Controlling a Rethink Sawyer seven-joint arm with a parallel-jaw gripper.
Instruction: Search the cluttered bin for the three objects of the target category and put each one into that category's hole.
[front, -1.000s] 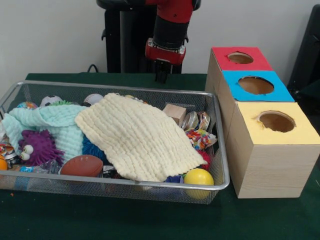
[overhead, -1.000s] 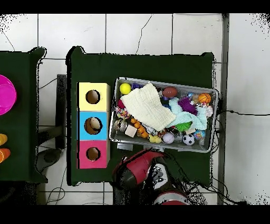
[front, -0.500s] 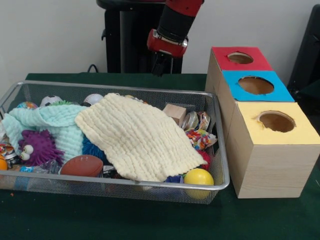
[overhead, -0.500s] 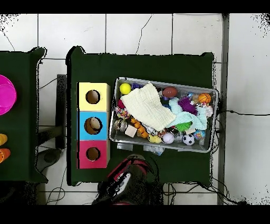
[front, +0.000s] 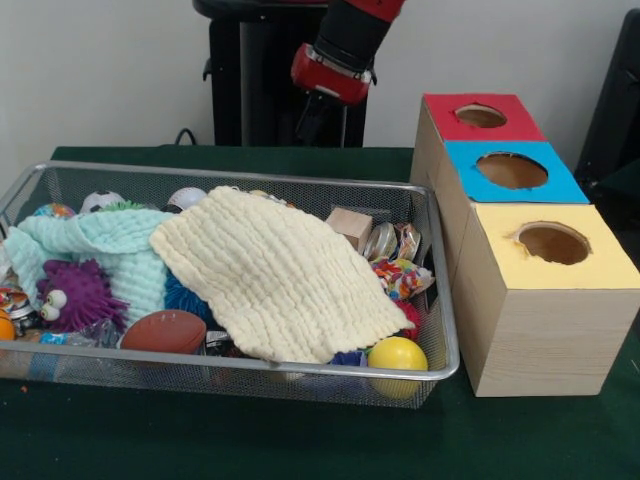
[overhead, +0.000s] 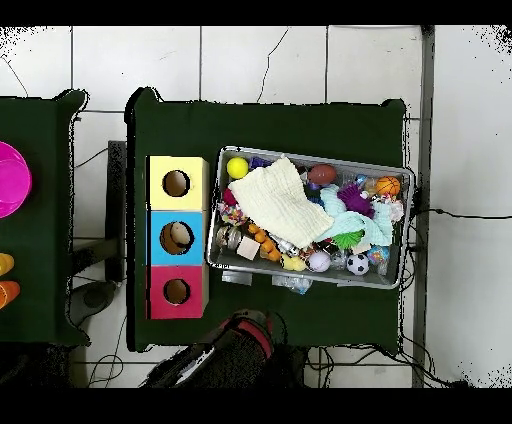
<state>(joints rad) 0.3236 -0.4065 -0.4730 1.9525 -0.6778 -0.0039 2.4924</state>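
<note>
Gripper (front: 308, 118) tilted, raised behind wire bin (front: 440, 300), jaw state unclear, three holed boxes (front: 512, 170) alongside, two cloths (front: 270, 275) over toys.

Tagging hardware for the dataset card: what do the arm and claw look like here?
The arm is a round black link ending in a glossy red collar. Below it sits a small dark claw, too dark against the black pedestal to make out details. No loose cables or markings show on it.
</note>
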